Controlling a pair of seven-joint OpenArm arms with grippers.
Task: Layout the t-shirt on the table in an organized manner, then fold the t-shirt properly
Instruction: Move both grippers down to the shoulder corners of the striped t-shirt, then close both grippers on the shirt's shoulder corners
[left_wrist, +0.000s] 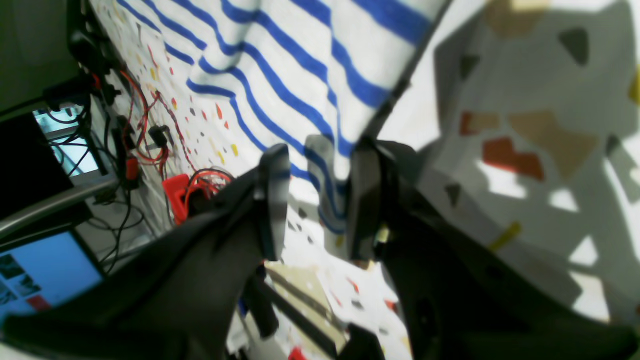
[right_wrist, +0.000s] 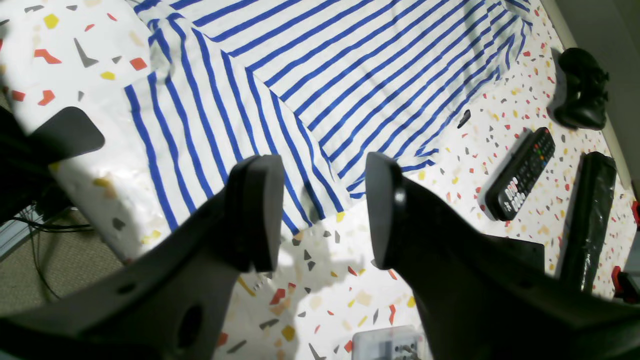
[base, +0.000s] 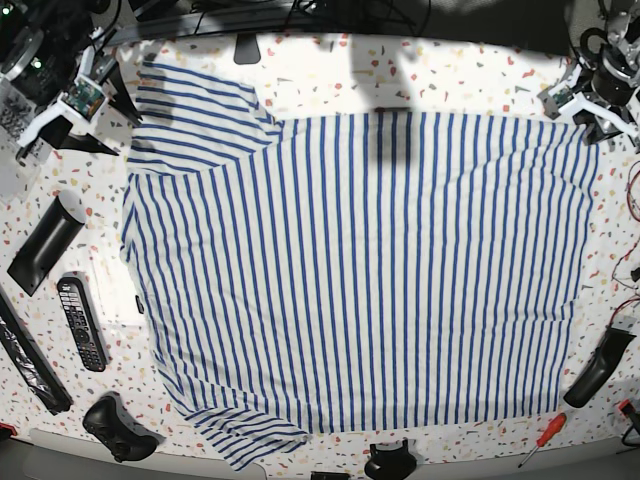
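The white t-shirt (base: 360, 270) with thin blue stripes lies spread flat on the speckled table (base: 450, 70), one sleeve at the far left and one at the near left. My left gripper (left_wrist: 317, 200) is open, and a corner of the shirt's edge (left_wrist: 325, 170) hangs between its fingers; in the base view it (base: 592, 118) is at the shirt's far right corner. My right gripper (right_wrist: 320, 215) is open and empty, well above the table (right_wrist: 325, 290) beside the edge of a sleeve (right_wrist: 200, 130); in the base view it (base: 108, 112) is at the far left sleeve.
A black remote (base: 80, 322), a game controller (base: 120, 428) and long black bars (base: 45, 245) lie along the left edge. A screwdriver (base: 540, 440) and a black handle (base: 600, 365) lie near right. Red and black wires (left_wrist: 140, 135) run past the table's right edge.
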